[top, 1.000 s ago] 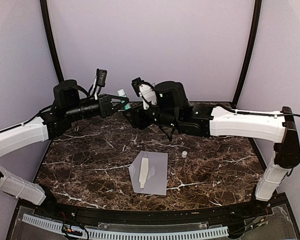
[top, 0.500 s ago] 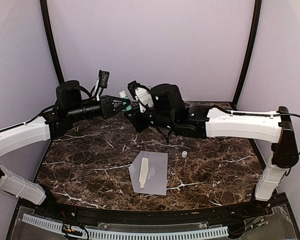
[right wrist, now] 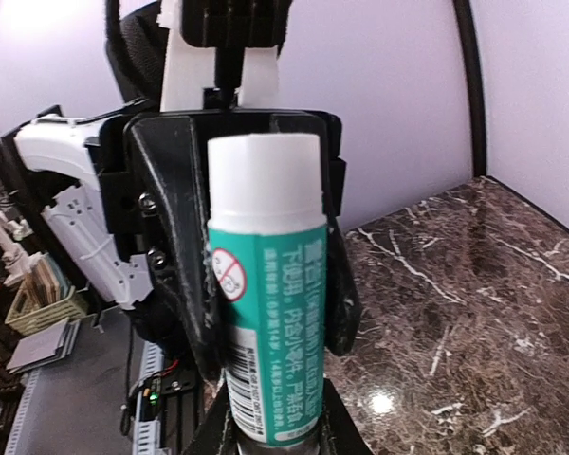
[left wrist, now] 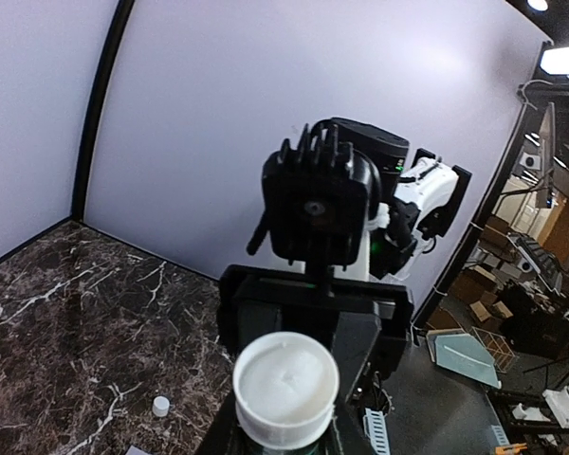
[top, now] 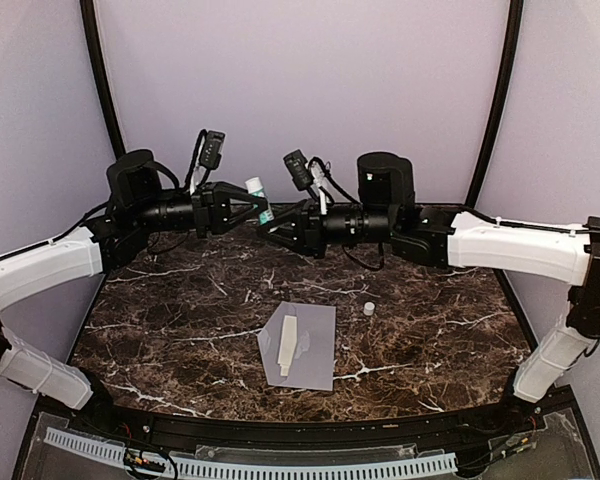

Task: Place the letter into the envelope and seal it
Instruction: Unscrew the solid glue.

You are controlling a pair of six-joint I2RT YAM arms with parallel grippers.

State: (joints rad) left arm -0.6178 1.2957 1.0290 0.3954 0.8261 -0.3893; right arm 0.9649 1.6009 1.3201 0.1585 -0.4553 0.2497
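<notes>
Envelope of pale grey-lavender paper (top: 318, 355) is laid flat on the dark marble counter (top: 160, 300), long axis far-to-near, a folded white letter (top: 289, 345) upon it, well below the raised left end effector (top: 250, 205) and right end effector (top: 273, 228), equally far from each. A teal-labelled glue stick (right wrist: 266, 313) is grasped by the left one and seemingly by the right one too; the envelope is shown only from above, this grasp best by the wrist views.

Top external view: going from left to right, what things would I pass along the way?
In order: left end effector → glue stick → right end effector → small white cap. The envelope lies nearer the camera, spanning the middle ones, so it has no clear place in the order.
</notes>
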